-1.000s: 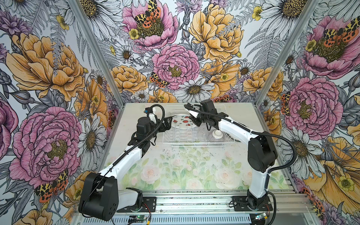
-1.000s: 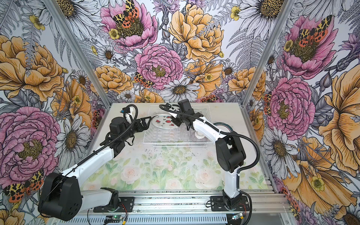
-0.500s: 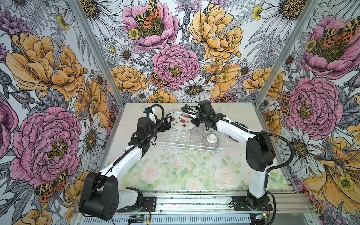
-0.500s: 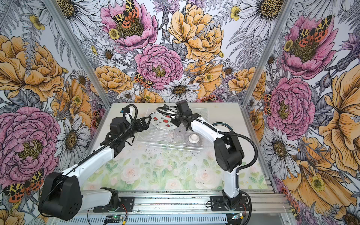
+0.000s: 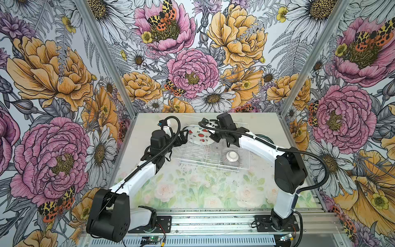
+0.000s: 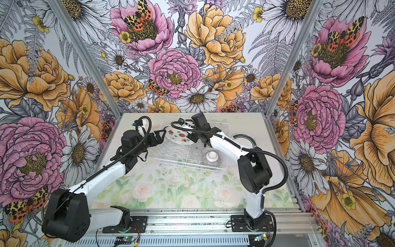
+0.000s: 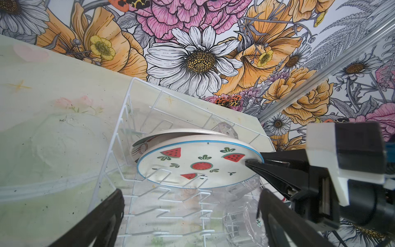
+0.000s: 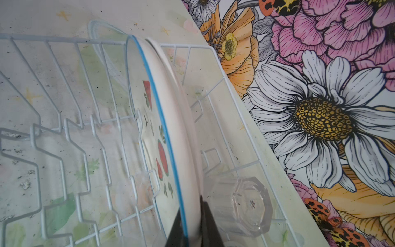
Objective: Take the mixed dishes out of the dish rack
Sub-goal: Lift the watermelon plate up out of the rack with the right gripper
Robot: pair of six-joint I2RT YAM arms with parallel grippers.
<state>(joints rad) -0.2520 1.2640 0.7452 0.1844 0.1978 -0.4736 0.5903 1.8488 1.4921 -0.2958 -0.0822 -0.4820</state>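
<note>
The white wire dish rack (image 5: 192, 158) sits askew at the back of the table. A watermelon-print plate (image 5: 199, 136) stands on edge in its slots, with a second white plate (image 7: 147, 140) leaning behind it. My right gripper (image 8: 192, 231) is shut on the watermelon plate's blue rim, one finger on each face. My left gripper (image 5: 184, 136) hangs open by the plate's other edge, touching nothing. A ribbed greyish bowl (image 5: 232, 158) lies upside down in the rack's near right corner. Clear glass tumblers (image 8: 245, 205) (image 7: 241, 216) lie in the rack beside the plates.
A round dish with a dark teal rim (image 5: 264, 139) lies on the table right of the rack, half hidden by my right arm. The back wall stands close behind the rack. The floral table mat (image 5: 203, 188) stretches in front.
The right gripper has shut on the watermelon plate's rim. The rack, with the ribbed bowl in it, has slid toward the front and turned askew. The left arm has stayed put.
</note>
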